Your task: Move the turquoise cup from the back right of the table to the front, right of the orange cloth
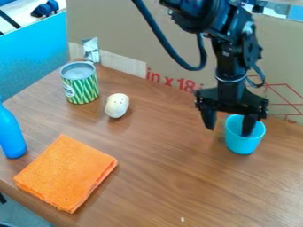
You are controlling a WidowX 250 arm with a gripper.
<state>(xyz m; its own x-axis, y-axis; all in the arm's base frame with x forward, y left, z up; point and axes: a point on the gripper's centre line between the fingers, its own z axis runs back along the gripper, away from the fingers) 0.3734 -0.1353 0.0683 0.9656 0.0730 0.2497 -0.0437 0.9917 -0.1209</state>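
Gripper (229,131) at right of frame; fingers spread, one inside the upright cup (244,141), the other outside, to its left. Risk: uneven closing or sideways travel could drag or tip the cup by its wall; a shallow pinch could slip. Cardboard (118,26) stands close behind, limiting rearward travel; the cloth (68,173) lies near the lower-left edge; the counter's (177,177) broadest stretch runs lower centre to lower right.

Wood-look table (172,164), smooth, slightly glossy; orange cloth (66,173), matt, textured; cup (241,144), smooth plastic-looking; cardboard (118,26), matt.
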